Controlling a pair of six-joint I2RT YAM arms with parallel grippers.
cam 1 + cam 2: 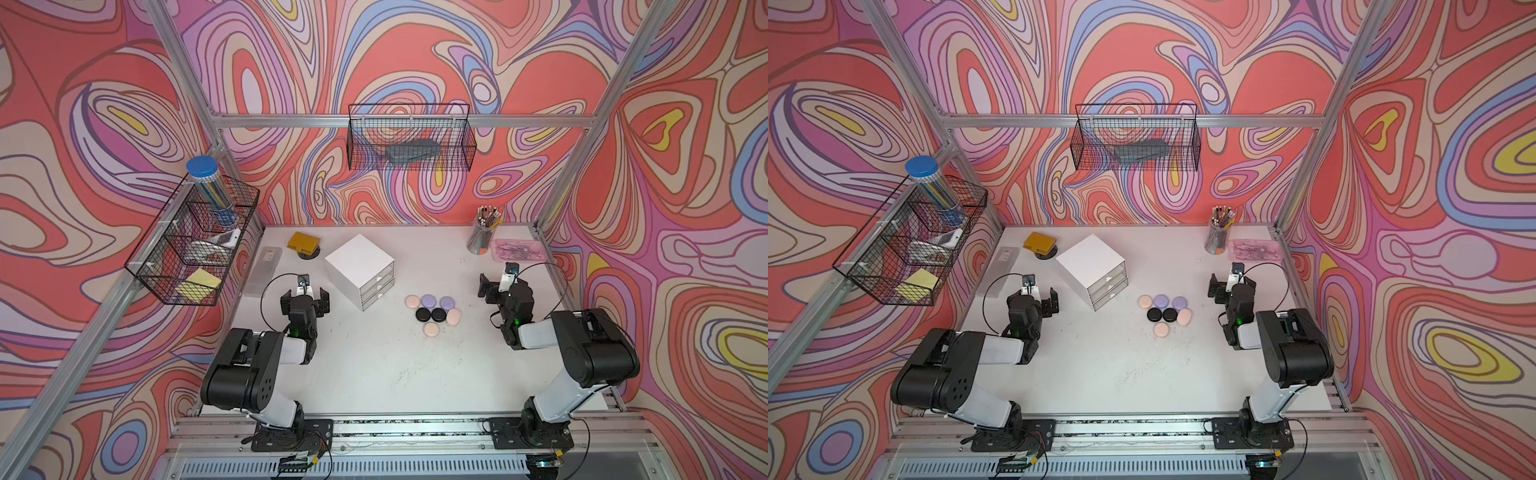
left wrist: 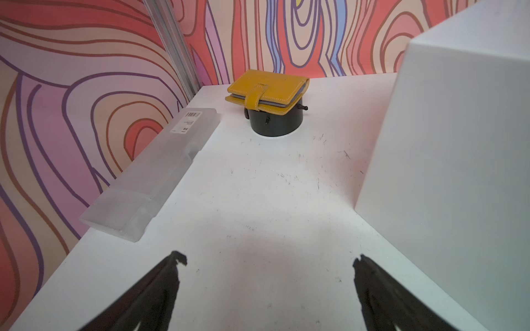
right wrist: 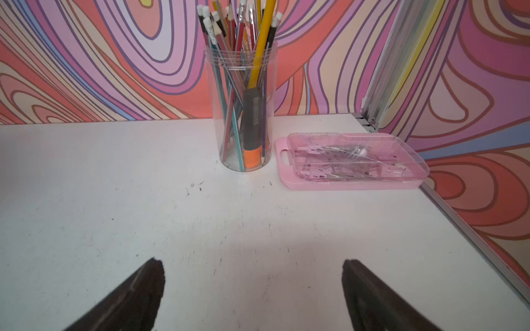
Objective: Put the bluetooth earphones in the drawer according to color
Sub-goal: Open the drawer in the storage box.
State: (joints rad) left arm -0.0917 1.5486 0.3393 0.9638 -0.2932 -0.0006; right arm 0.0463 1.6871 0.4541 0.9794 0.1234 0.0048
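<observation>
Left gripper (image 2: 269, 260) and right gripper (image 3: 253, 263) sat released and empty, flanking the earphones (image 1: 437, 314) clustered beside the closed drawer (image 1: 360, 266), likely start pose, nothing sorted.

Layout of the table (image 1: 374, 374), as seen in both top views. The drawer (image 1: 359, 266) stands left of centre, toward the back. The bluetooth earphones (image 1: 436, 314) lie clustered near its right side and further forward, several touching. Behind the drawer to its left, a wallet (image 1: 304, 242) rests on a round stand (image 2: 275, 123). A flat box (image 1: 264, 270) lies along the left edge. At the back right, a pencil jar (image 1: 480, 241) stands just left of a tray (image 1: 519, 250).
</observation>
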